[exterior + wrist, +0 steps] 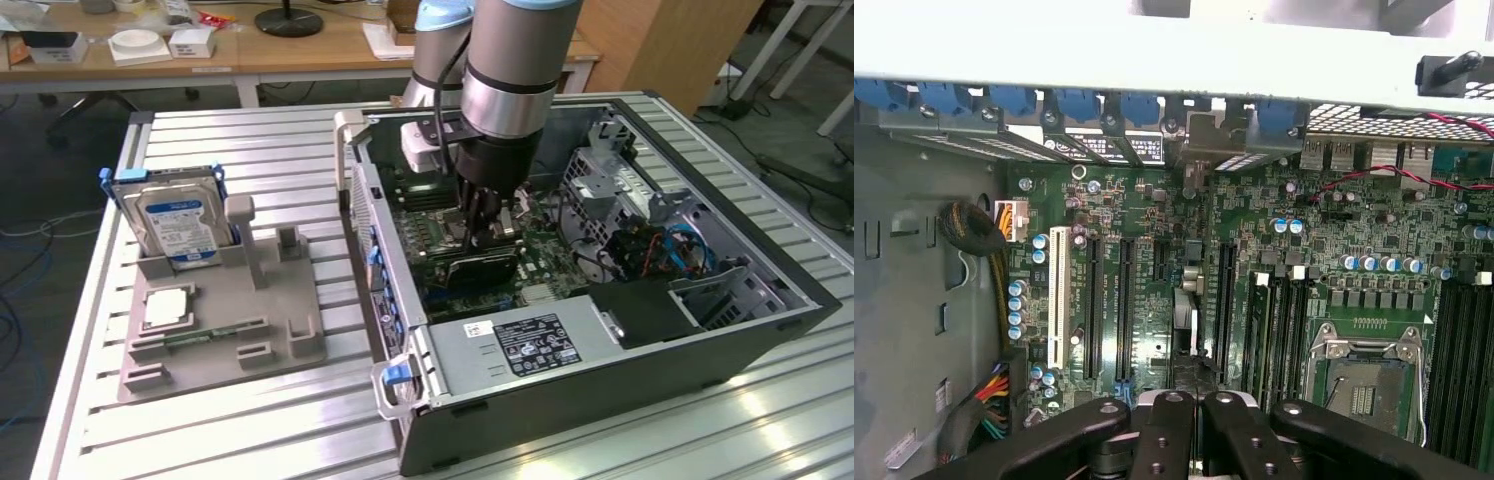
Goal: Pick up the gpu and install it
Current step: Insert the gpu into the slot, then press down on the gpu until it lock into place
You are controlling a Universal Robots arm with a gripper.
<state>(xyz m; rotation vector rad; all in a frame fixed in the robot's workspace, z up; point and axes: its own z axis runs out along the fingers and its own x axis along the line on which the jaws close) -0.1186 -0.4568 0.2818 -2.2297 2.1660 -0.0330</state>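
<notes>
The gpu [470, 268] is a thin black card standing on edge in a slot of the green motherboard [547, 262] inside the open computer case [627, 400]. In the wrist view the gpu [1191, 300] appears edge-on, running from its silver bracket [1199, 140] at the case's rear wall toward my gripper [1194, 400]. My gripper [483, 232] reaches straight down into the case, its black fingers [1154, 420] shut together right at the card's upper edge. The card is not pinched between them.
On the exterior view's left, a grey stand [227, 330] holds a silver hard drive with a blue label [180, 225], a processor chip [167, 308] and a green RAM stick [200, 335]. Power supply [534, 345], drive cage [627, 190] and cables [667, 250] crowd the case.
</notes>
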